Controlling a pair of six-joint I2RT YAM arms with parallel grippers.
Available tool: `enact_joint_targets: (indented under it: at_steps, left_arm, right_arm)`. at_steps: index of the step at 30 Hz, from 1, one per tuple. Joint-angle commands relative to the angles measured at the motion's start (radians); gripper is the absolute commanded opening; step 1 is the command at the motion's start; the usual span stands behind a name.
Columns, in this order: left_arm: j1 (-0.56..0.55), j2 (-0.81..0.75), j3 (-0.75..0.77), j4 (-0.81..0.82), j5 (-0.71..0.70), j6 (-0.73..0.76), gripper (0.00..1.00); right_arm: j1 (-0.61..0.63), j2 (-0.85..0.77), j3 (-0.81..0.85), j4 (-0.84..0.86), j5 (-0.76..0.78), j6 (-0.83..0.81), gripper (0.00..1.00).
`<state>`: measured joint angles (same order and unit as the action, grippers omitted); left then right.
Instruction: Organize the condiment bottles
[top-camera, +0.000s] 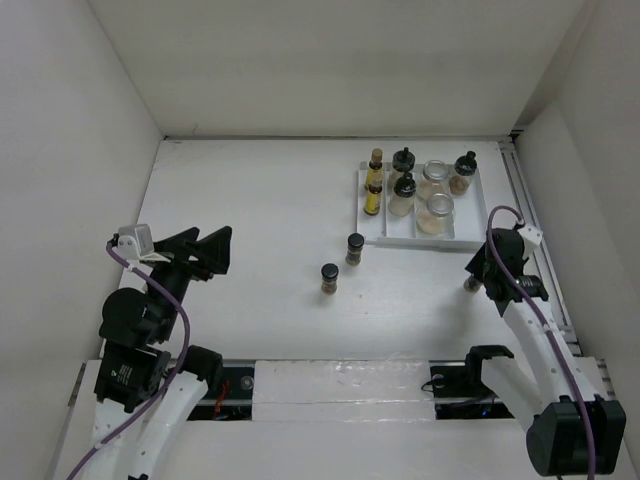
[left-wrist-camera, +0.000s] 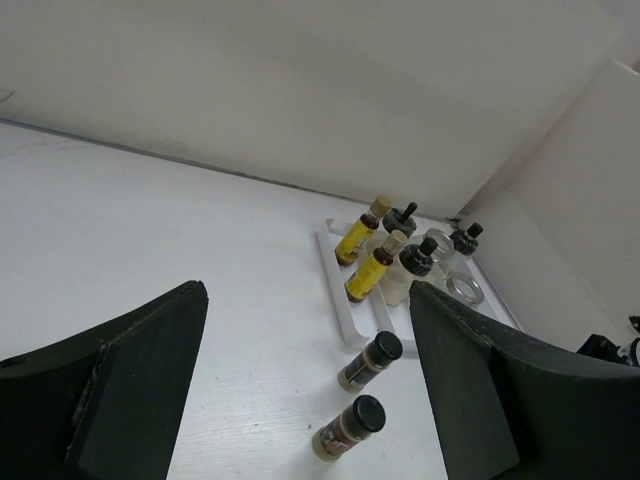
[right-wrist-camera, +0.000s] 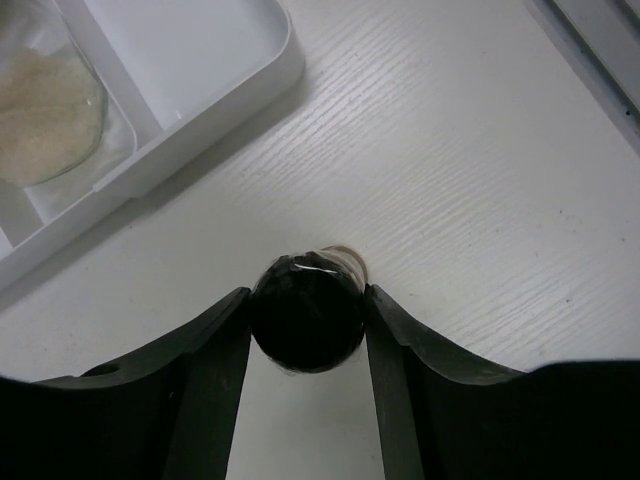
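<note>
Spice jar (right-wrist-camera: 305, 312) body mostly hidden

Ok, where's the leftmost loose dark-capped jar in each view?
Top external: dark-capped jar mid-table, left of the white tray's near corner.
Left wrist: bottom centre, nearest the camera.
Right wrist: not in view.
Shared landmark: the white tray, in all three.

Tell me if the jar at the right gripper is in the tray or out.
Out. The black-capped jar stands on the table, outside the tray rim.

White counter (top-camera: 250, 200), faint woodgrain; white tray (top-camera: 420, 241); slim bottles (top-camera: 373, 190), yellow labels; spice jars (top-camera: 329, 278), dark, black caps; wide jars (top-camera: 438, 215), pale filling.
</note>
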<state>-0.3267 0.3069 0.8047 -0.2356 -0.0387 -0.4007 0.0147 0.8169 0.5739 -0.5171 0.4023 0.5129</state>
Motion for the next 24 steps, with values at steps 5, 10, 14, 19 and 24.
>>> enact_joint_targets:
  at_steps: [5, 10, 14, 19, 24]
  left_arm:
    - [0.002, -0.020, 0.034, 0.022, -0.021, 0.013, 0.78]
    - [-0.008, -0.011, 0.034, 0.022, -0.032, 0.013, 0.78]
    - [-0.008, 0.007, 0.034, 0.013, -0.023, 0.013, 0.78]
    - [-0.008, 0.035, 0.034, 0.013, 0.003, 0.013, 0.76]
    - [-0.008, 0.057, 0.025, 0.022, 0.003, 0.013, 0.76]
  right_arm:
    - [0.034, 0.065, 0.018, -0.008, 0.013, 0.029, 0.47]
    - [0.094, 0.051, 0.090, -0.009, 0.035, -0.016, 0.35]
    - [0.162, 0.001, 0.202, -0.029, 0.032, -0.063, 0.32]
    - [0.272, 0.037, 0.294, 0.061, -0.043, -0.085, 0.32]
    - [0.392, 0.244, 0.394, 0.202, -0.053, -0.155, 0.32]
